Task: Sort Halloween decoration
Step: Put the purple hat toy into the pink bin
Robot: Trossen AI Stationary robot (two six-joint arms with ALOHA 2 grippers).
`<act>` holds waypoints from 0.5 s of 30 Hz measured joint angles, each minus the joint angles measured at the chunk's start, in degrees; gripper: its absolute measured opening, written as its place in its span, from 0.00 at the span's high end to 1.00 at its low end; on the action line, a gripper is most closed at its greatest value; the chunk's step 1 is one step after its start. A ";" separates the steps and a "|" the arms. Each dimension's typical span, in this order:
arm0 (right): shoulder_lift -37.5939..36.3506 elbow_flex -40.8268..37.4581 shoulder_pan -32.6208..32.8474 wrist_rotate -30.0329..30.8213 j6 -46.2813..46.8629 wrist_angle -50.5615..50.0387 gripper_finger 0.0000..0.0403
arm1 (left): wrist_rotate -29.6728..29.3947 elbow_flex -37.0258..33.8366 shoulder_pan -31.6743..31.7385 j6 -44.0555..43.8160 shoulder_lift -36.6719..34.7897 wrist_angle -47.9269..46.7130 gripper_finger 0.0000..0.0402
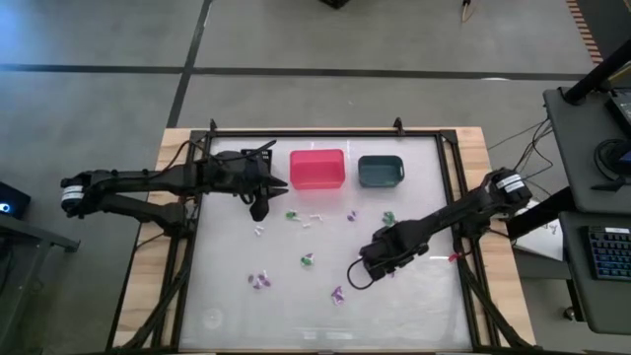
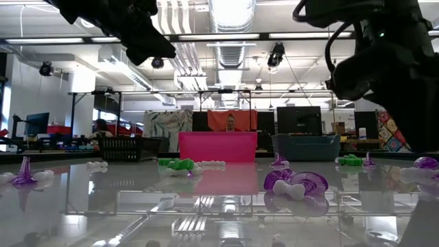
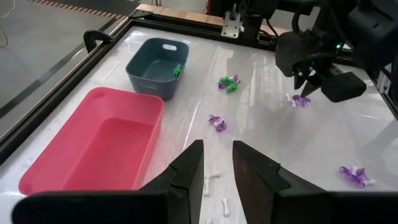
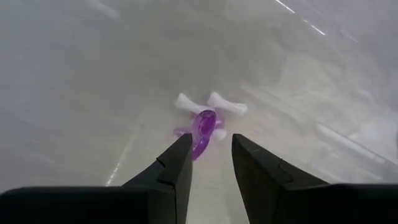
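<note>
R gripper [image 4: 210, 163] hangs low over the table [image 1: 414, 306], fingers spread w/ a gap, nothing pinched; a purple-and-white trinket [image 4: 205, 121] lies on the glass just past the tips. Other green, purple, white trinkets [image 1: 309, 260] lie scattered mid-table. Farther back, L gripper [image 3: 216, 169] is spread too, empty, beside the pink bin [image 1: 316, 168]. Teal bin [image 3: 157, 65] holds one green trinket [image 3: 178, 70].

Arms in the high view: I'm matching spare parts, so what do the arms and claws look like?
Both are dark, slender, jointed arms. The left arm and right arm each have a pale band at the outer joint. Each claw, left and right, has two black, wedge-shaped fingers. A black cable loops beside the right claw.
</note>
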 joint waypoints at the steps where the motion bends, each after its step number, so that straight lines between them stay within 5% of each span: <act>1: 0.43 0.00 0.00 0.02 -0.02 0.09 0.75 | 0.00 0.00 0.00 0.16 0.00 0.01 0.83; 15: 2.52 0.01 0.11 2.62 -1.90 2.31 0.91 | -0.89 0.07 0.00 0.32 0.00 0.39 0.83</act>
